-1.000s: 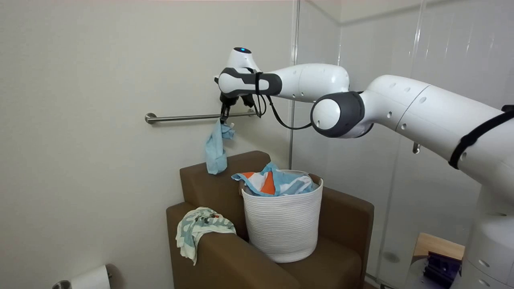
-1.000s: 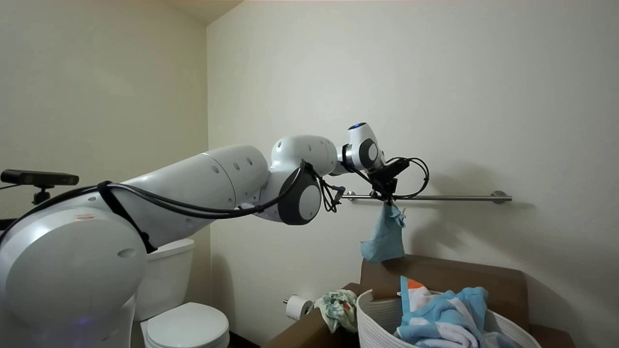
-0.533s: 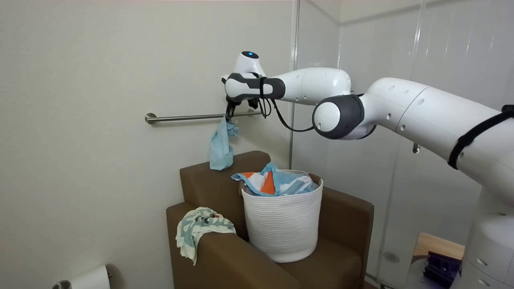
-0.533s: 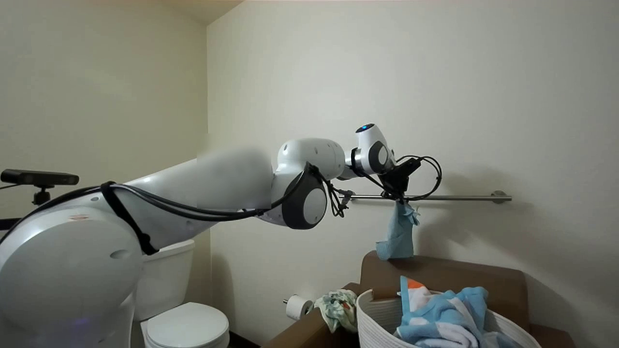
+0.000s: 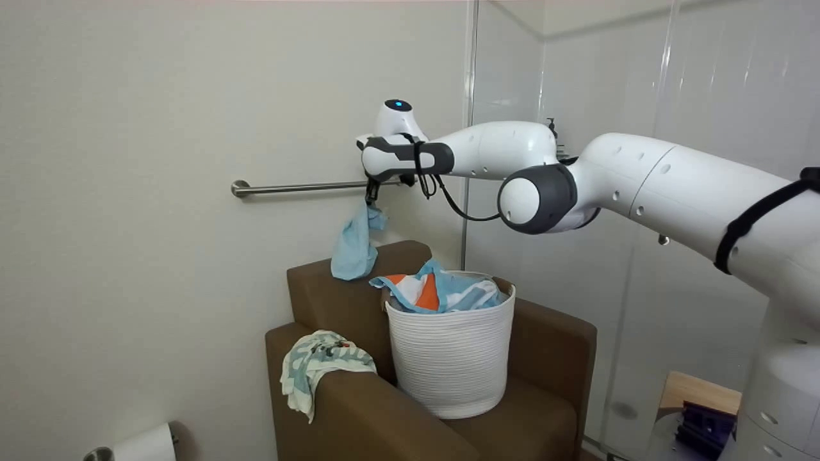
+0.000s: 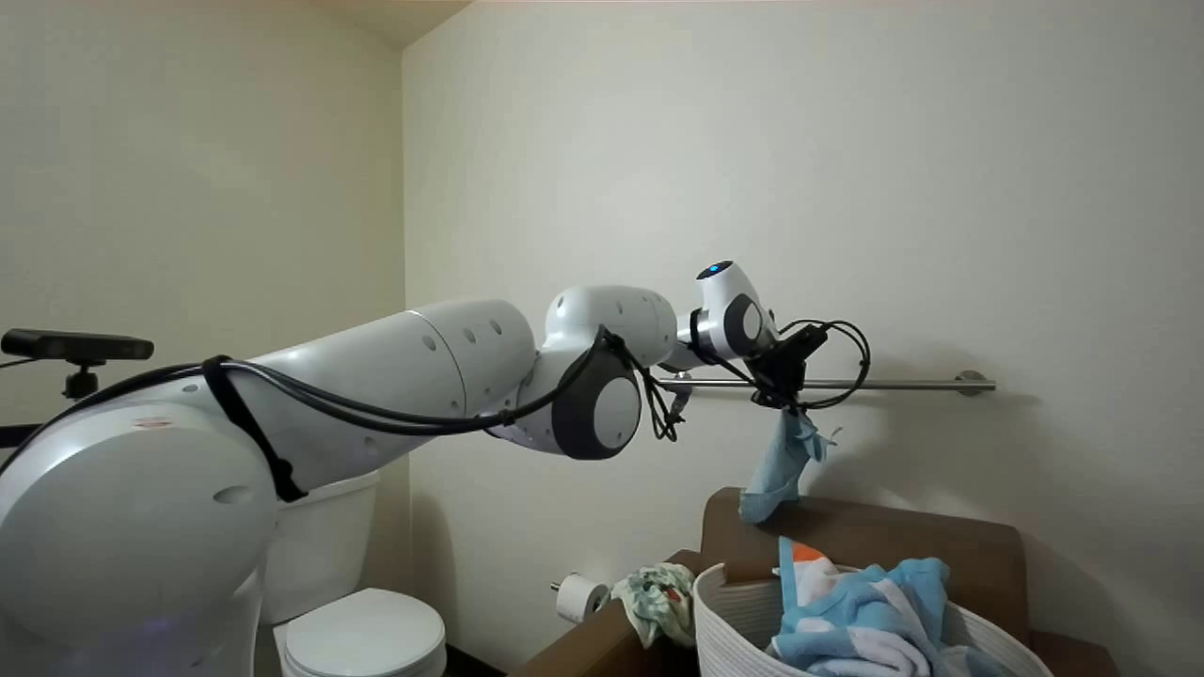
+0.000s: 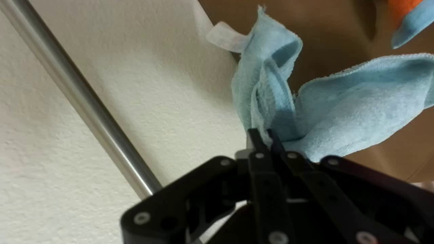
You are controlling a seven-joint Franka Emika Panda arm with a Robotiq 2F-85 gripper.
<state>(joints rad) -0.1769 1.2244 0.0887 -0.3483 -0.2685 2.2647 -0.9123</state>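
Your gripper (image 7: pixel 264 136) clamps a light-blue cloth (image 7: pixel 356 112), its pinched part hidden between the fingers (image 7: pixel 265 171); in an exterior view, the white basket (image 6: pixel 726 649) is cut off below.

Pale walls (image 6: pixel 564 141) rose plainly around me | glossy panels (image 5: pixel 564 275) gleamed in thin streaks (image 5: pixel 667 54) | brown armchair (image 5: pixel 384 410) sat near the wall | closed white toilet (image 6: pixel 365 625) stood by the corner (image 6: pixel 403 160) | soft shadows (image 6: pixel 903 461) fell above the armchair

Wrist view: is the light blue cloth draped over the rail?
No, the light blue cloth is pinched between the fingers, with wall showing between it and the rail.
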